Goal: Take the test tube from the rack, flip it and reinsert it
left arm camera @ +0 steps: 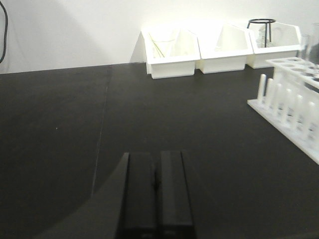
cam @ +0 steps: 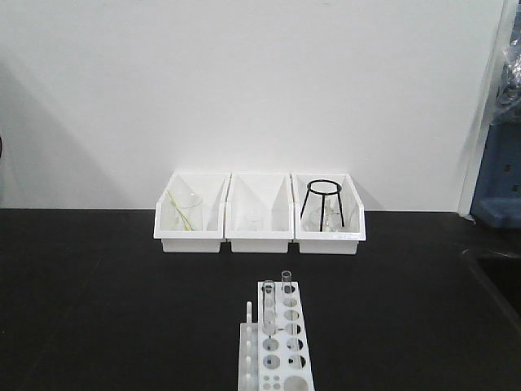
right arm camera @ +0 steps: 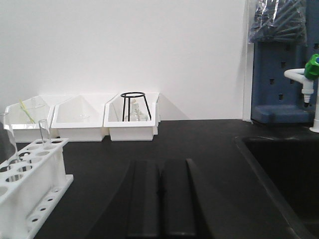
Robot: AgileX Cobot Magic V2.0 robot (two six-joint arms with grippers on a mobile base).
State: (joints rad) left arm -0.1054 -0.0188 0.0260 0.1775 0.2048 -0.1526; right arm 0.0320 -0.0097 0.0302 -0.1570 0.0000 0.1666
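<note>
The white test tube rack (cam: 277,342) stands at the near middle of the black table, with two clear test tubes (cam: 269,307) upright in its holes. It shows at the right edge of the left wrist view (left arm camera: 291,107) and at the left edge of the right wrist view (right arm camera: 30,181), where two tubes (right arm camera: 44,132) stand in it. My left gripper (left arm camera: 158,154) is shut and empty, low over the table left of the rack. My right gripper (right arm camera: 160,162) is shut and empty, right of the rack. Neither gripper shows in the front view.
Three white open-front bins (cam: 259,213) line the back wall; the left holds a glass beaker (cam: 184,210), the right a black wire tripod (cam: 323,202). A sink basin (right arm camera: 284,172) lies at the right with a green-capped tap (right arm camera: 310,69) and a blue pegboard (right arm camera: 279,64).
</note>
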